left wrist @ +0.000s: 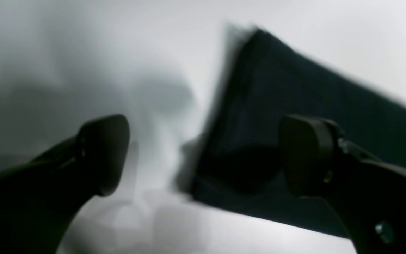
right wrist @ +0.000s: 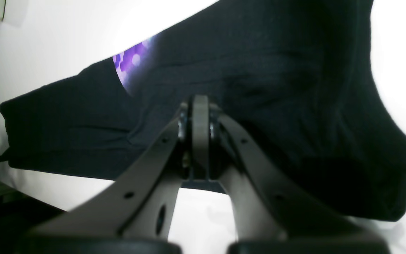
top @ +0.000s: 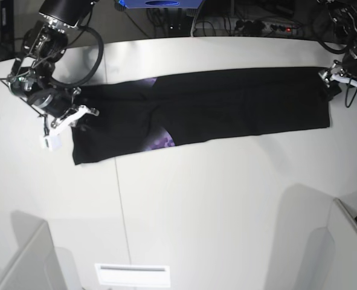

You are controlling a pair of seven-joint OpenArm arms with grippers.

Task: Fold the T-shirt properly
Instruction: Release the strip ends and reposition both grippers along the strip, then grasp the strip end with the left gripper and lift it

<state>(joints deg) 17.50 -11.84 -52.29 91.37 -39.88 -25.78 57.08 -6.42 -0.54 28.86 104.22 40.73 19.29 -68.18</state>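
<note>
T-shirt [top: 226,106] folded into a long band across the bench's [top: 214,205] far half, one hand at each end.

Long axis runs side to side. Left hand [left wrist: 203,155] released beside its end corner; right hand [right wrist: 200,116] clenched above the cloth (purple print showing; no legible writing).

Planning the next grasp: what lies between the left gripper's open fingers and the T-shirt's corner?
Only bare white table; the left gripper stands open, the T-shirt corner partly between its fingers, in the left wrist view.
</note>
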